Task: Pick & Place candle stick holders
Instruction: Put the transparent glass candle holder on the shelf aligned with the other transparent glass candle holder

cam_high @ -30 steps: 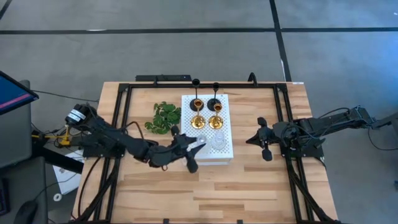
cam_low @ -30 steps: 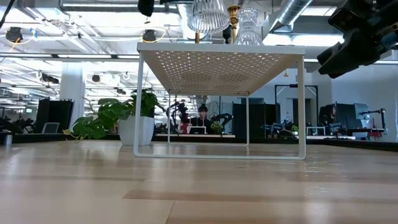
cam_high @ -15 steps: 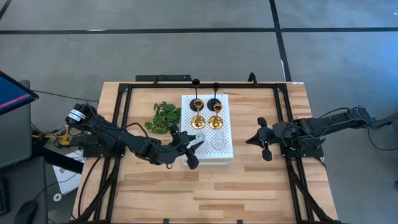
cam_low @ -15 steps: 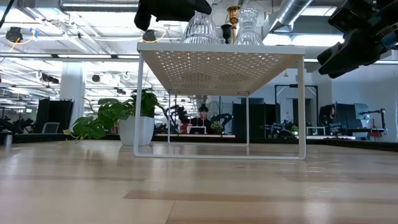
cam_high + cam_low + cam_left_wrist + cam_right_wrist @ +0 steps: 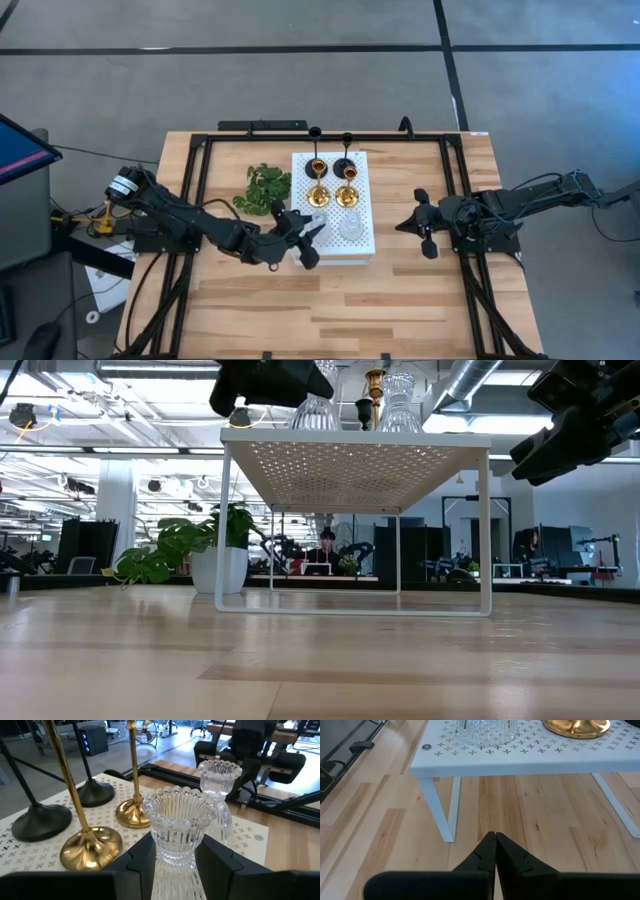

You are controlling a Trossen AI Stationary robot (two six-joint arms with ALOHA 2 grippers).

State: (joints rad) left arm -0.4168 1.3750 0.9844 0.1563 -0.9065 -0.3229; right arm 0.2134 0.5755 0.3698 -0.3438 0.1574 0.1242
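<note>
Surface: pale wood table (image 5: 330, 300) with a dark frame along its edges; a white perforated board (image 5: 360, 245) on thin legs stands at its middle.
Room: grey floor around the table; the low view shows an open hall with ceiling pipes and desks, and a seated person far behind the board.
Greenery: leafy plant in a white pot stands just left of the board.
Holders on board: two black holders (image 5: 343, 165) at the far edge, two gold holders (image 5: 318, 193) in the middle row, a clear glass holder (image 5: 350, 226) at the near right.
Left gripper (image 5: 172, 862): at the board's near left corner, fingers (image 5: 142, 860) clamped on the second glass holder (image 5: 179, 827), one on each side of its ribbed stem.
Right gripper (image 5: 495, 851): waits right of the board, above the table, fingers pressed together.
Hard to make out: the held glass holder's base is cut off in the wrist view, and whether it touches the board cannot be told; the low view cuts off the holders' tops.
</note>
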